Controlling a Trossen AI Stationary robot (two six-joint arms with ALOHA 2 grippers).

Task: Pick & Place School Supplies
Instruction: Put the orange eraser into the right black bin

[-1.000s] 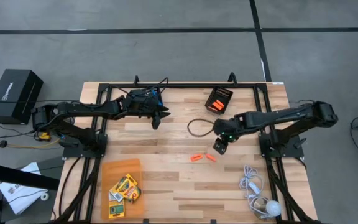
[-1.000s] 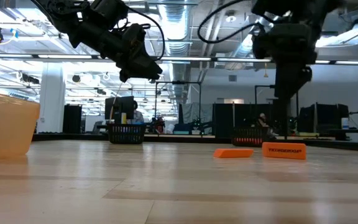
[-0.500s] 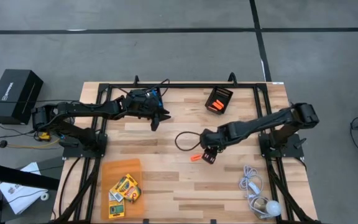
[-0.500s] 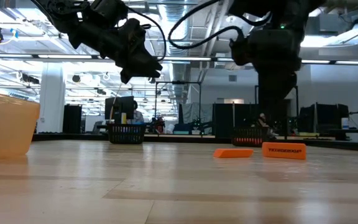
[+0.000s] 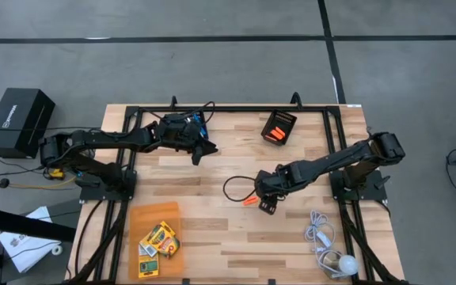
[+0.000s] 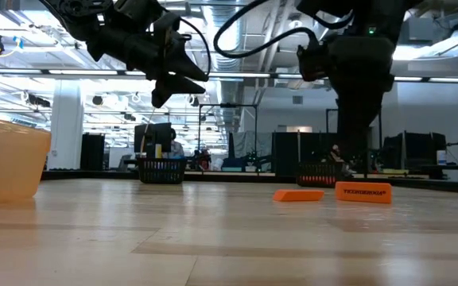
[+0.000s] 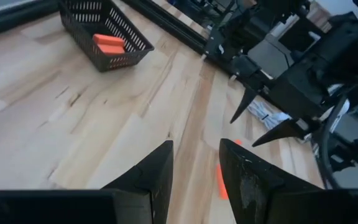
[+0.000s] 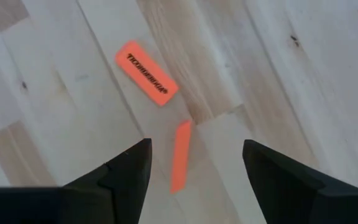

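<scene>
Right gripper (image 8: 191, 174) spread wide and empty, poised over two orange pieces on the table (image 5: 212, 182), pointing down at them. Directly between the fingers (image 8: 126, 171), the narrow piece (image 8: 180, 155), lying on edge or seen thin; just beyond it, apart and not touching, the flat labelled piece (image 8: 146, 73). In the high view, right gripper (image 5: 266, 205) at mid-table, with only one orange piece (image 5: 249, 200) peeking out beside it. In the low view, both pieces on the wood, the thin one (image 6: 298, 195) standing on edge beside the flat one (image 6: 363, 191). Probably light, stiff, eraser-like blocks with some rubbery grip; low profile, so best pinched across the short width with fingertips brought right down to the wood, long axis crosswise to the fingers. Likely to skid or pivot if one finger lands first. Left gripper (image 7: 194, 171) raised near the table's far left, partly parted, nothing between its fingers. Farther out, a mesh bin (image 5: 279, 127) at the far edge already holding orange pieces, probably the drop point. Crayon boxes (image 5: 158, 240) on an orange tray (image 5: 145, 215) at the near left corner.
</scene>
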